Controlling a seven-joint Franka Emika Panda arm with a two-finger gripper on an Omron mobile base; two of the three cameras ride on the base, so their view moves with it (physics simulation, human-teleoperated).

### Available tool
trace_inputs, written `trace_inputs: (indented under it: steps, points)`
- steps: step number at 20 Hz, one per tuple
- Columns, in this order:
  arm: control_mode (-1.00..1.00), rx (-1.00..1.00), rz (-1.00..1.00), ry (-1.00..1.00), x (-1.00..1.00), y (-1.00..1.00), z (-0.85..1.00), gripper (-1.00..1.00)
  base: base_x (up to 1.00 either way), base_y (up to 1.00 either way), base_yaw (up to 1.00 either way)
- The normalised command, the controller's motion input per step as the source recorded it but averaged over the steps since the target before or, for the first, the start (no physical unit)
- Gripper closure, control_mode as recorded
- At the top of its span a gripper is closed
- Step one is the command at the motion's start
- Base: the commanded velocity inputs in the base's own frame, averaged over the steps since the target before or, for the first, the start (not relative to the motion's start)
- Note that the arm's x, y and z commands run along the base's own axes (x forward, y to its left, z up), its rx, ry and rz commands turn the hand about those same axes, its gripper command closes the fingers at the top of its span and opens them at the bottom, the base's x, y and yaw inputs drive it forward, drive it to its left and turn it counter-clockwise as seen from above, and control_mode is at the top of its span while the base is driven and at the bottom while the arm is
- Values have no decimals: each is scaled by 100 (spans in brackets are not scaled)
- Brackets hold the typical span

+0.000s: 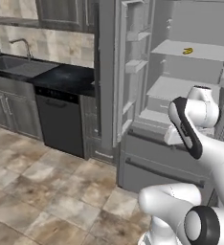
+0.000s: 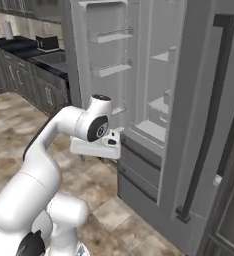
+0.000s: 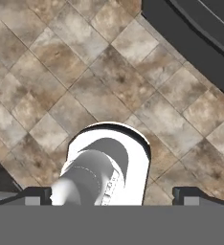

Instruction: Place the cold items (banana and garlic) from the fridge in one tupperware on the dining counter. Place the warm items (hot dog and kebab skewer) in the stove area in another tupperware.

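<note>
The fridge stands with its left door swung open, showing white shelves. A yellow banana lies on an upper shelf. My gripper hangs in front of the fridge's lower drawers and points down at the tiled floor. Its fingertips stand far apart with nothing between them, so it is open. The white hand hovers at about drawer height, well below the banana's shelf. The garlic, hot dog, kebab skewer, both tupperware, the dining counter and the stove area are out of view.
The fridge's right door, with a long black handle, is open. Left of the fridge runs a black worktop over a black appliance front and grey cabinets, with a sink. Tiled floor lies open to the left.
</note>
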Motion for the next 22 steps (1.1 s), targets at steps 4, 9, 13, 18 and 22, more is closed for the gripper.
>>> trace_inputs:
  steps: [4, 9, 13, 18, 22]
  points:
    - [100, 0, 0, 0, 0, 0, 0, -100, 38, 0, -43]
    - [100, 0, 0, 0, 0, 0, 0, -100, 52, 22, -32]
    - [100, 0, 0, 0, 0, 0, 0, -100, 67, 50, -13]
    - [100, 0, 0, 0, 0, 0, 0, -100, 61, 10, -15]
    - [100, 0, 0, 0, 0, 0, 0, -100, 53, -2, -28]
